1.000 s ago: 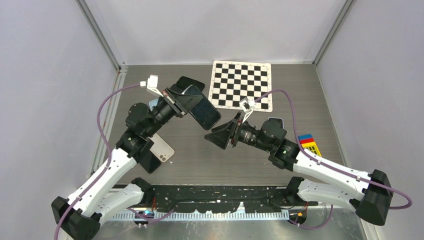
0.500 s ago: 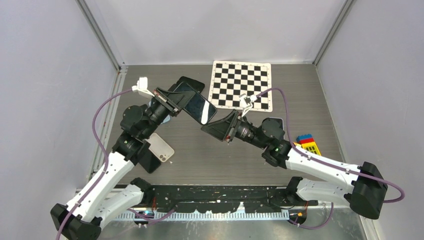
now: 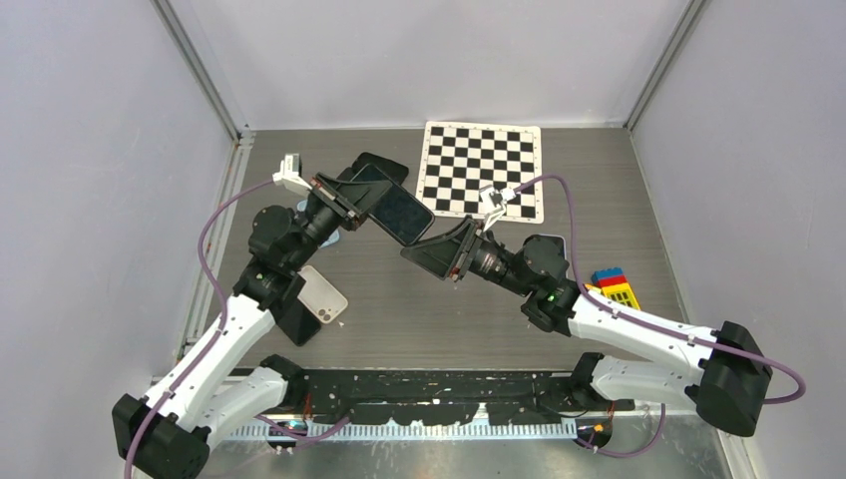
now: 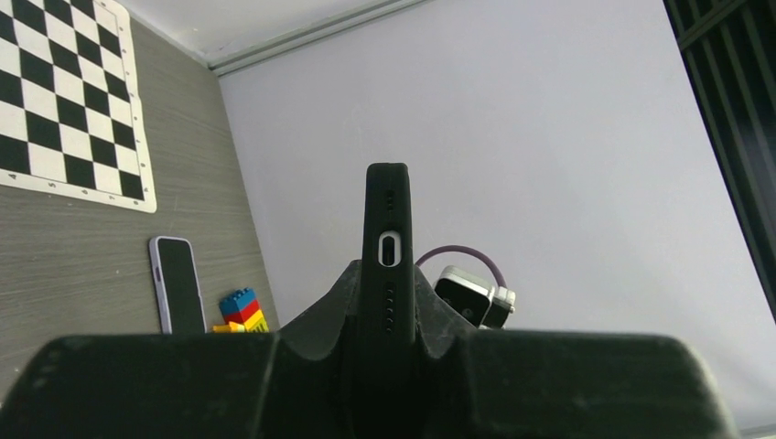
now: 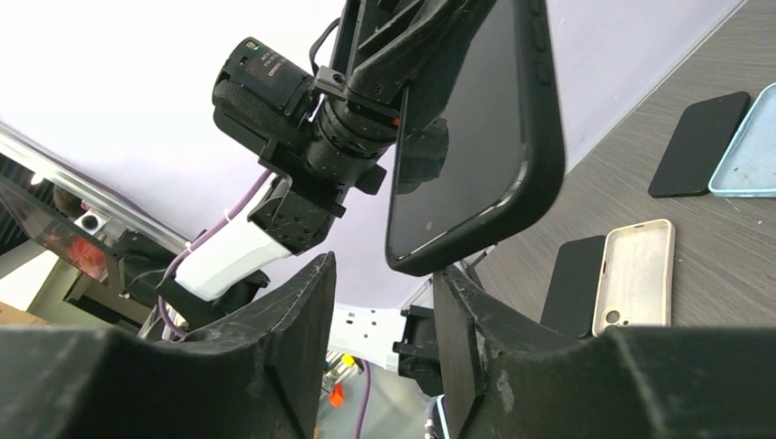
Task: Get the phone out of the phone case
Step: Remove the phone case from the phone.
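Left tool [image 3: 361, 203] clamps the phone [image 3: 401, 213] (black case [image 4: 388, 210] on); right tool [image 3: 427, 253] gapes beside its corner.

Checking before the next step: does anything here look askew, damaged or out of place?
Nothing damaged or spilled. The phone, in its black case, is tilted in mid-air, clamped by the left gripper, the open right gripper at its lower end. A beige case lies at an angle beside the left arm.

The left claw [image 3: 361, 203] is held aloft and clamped tight; the right claw [image 5: 382, 267] faces it, parted.
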Motion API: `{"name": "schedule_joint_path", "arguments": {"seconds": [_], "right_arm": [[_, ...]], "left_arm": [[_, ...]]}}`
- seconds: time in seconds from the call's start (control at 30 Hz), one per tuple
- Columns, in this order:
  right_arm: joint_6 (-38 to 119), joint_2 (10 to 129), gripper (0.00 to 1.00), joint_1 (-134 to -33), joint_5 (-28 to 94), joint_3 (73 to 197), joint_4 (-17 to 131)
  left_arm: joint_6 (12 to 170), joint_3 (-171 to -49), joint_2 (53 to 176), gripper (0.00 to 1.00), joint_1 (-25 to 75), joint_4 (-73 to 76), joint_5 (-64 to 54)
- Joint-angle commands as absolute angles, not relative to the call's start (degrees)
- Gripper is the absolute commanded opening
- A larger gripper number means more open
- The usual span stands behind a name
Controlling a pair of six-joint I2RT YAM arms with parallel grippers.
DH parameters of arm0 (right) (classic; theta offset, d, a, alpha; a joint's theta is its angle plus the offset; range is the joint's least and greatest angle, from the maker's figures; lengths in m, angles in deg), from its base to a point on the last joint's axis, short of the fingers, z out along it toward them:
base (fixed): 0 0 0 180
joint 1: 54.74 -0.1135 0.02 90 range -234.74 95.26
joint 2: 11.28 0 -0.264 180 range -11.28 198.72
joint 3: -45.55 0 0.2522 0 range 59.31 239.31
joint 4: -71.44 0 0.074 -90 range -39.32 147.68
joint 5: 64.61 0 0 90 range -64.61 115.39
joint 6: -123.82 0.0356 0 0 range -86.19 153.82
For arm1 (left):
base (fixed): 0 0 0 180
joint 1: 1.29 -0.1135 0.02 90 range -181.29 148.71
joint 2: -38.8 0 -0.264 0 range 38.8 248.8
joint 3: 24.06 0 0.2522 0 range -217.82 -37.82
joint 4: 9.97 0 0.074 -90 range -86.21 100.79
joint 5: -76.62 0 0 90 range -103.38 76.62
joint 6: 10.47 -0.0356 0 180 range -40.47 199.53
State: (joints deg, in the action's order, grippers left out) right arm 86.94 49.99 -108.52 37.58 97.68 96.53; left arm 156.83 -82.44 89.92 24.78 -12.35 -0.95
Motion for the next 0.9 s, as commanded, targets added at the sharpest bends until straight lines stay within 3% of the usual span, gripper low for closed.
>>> {"name": "schedule_joint_path", "arguments": {"seconds": [0.0, 0.17, 0.3, 0.47, 0.67, 0.77, 0.87], "right_arm": [[86.72, 50.48, 0.44, -108.18, 34.41, 100.47, 96.27], [86.68, 51.63, 0.41, -108.09, 33.15, 100.9, 96.2], [86.75, 51.9, 0.57, -108.09, 33.61, 101.07, 97.1], [87.33, 51.63, 0.6, -108.09, 33.36, 100.92, 98.05], [87.6, 52.56, 0.4, -108.0, 33.79, 102.1, 96.92], [85.24, 53.2, 0.2, -108.0, 35.37, 103.12, 94.82], [79.56, 53.39, 0.09, -108.0, 37.01, 103.61, 92.62]], "left_arm": [[158.51, -83.1, 88.15, 0.0, 24.33, -20.47, 0.57], [158.76, -82.68, 87.82, 0.0, 24.29, -20.65, 1.04], [158.77, -82.47, 87.57, 0.0, 24.29, -20.82, 1.09], [158.7, -82.31, 87.09, 0.0, 24.29, -20.82, 1.12], [158.97, -82.12, 86.97, 0.0, 24.2, -20.82, 1.21], [159.15, -82.12, 87.05, 0.0, 24.2, -20.73, 1.24], [159.95, -82.27, 87.28, 0.0, 24.2, -20.69, 1.45]]}}
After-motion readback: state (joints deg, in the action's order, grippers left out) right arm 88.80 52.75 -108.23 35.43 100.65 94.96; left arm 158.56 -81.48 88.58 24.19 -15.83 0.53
